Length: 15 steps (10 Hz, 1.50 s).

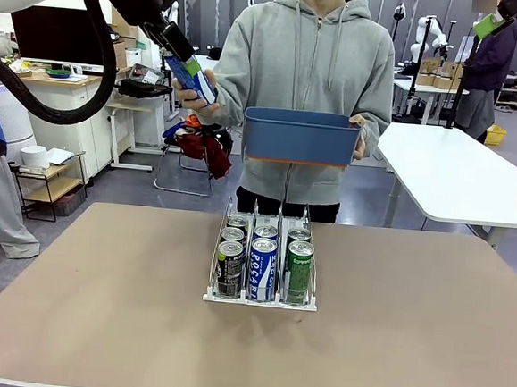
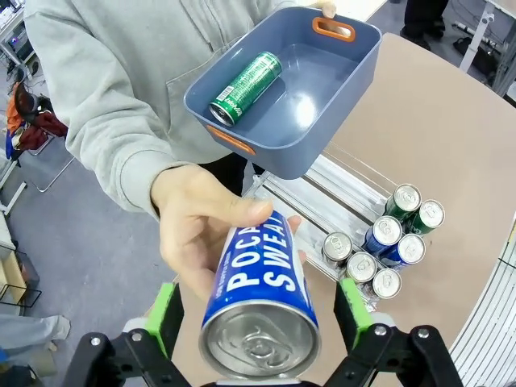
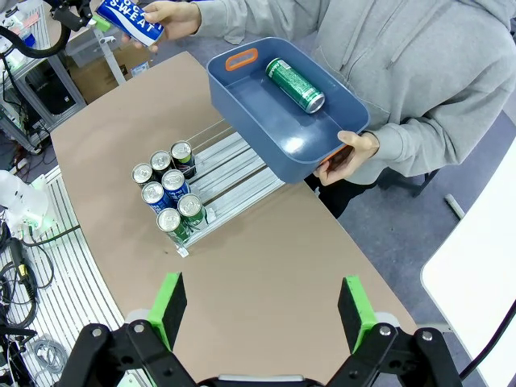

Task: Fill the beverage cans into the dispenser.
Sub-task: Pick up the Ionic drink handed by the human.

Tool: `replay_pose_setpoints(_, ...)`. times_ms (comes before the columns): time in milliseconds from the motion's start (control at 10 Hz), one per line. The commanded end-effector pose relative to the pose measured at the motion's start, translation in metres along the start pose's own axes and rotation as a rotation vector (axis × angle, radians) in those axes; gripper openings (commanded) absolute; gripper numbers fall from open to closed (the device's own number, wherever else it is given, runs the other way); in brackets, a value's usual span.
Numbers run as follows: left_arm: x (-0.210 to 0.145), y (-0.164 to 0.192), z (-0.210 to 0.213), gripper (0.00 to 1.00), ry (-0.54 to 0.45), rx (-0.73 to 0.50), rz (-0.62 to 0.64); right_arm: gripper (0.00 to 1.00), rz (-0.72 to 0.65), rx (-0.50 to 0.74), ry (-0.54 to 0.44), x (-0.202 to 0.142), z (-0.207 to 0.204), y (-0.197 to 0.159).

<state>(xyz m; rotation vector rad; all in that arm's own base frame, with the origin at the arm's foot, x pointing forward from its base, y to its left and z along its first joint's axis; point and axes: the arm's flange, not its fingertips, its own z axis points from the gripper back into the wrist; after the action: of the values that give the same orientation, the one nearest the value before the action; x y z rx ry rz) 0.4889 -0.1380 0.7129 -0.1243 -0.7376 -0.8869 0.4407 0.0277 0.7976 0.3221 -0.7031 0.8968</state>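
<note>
Op: L tool?
Me: My L tool [image 2: 258, 316] has its jaws wide apart, up above the dispenser [image 2: 318, 189] and off to its left. A blue-and-white can [image 2: 260, 282] sits btwn my green pads [image 2: 165, 316] w/ a gap on either side, so it's not clamped. The person's hand [image 2: 197, 230] is what holds it.
Op: R tool?
Me: R tool [image 3: 262, 310] is spread wide too, gripping nothing, high up and off to the dispenser's right.
Op: Other cans?
Me: Seven stand upright at the dispenser's front end. There are three black-and-grey cans [image 1: 229, 265] in the left lane, two blue-and-white cans [image 1: 262, 267] in the mid lane and two green cans [image 1: 299, 267] in the right lane. The back stretch of the lanes is bare wire. One more green can [image 2: 246, 87] lies on its side in a blue bin [image 2: 355, 76]. The person's other hand [image 3: 348, 153] holds that bin in the air above the dispenser's far end. The dispenser itself stands on the table [image 1: 97, 306].
</note>
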Motion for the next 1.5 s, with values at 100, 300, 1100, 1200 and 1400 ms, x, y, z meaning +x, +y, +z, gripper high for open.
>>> replay_pose_setpoints(100,-0.0013,0.0012,-0.0002,1.00,0.002,0.002,0.002,1.00,-0.012,0.006,-0.001,-0.0009,0.0000,0.0011)
replay_pose_setpoints(300,-0.0013,0.0012,-0.0002,1.00,0.002,0.002,0.002,1.00,-0.012,0.006,-0.001,-0.0009,0.0000,0.0011)
replay_pose_setpoints(1100,0.0028,0.0022,0.0026,0.00,0.000,0.021,0.008,1.00,-0.012,0.006,-0.001,-0.0009,0.0000,0.0011)
replay_pose_setpoints(1200,0.0034,0.0032,0.0035,0.00,-0.003,0.027,0.007,1.00,-0.012,0.006,-0.001,-0.0009,0.0000,0.0011)
replay_pose_setpoints(1400,0.0030,0.0036,0.0041,0.00,-0.002,0.042,0.012,1.00,-0.012,0.006,-0.001,-0.0009,0.0000,0.0011)
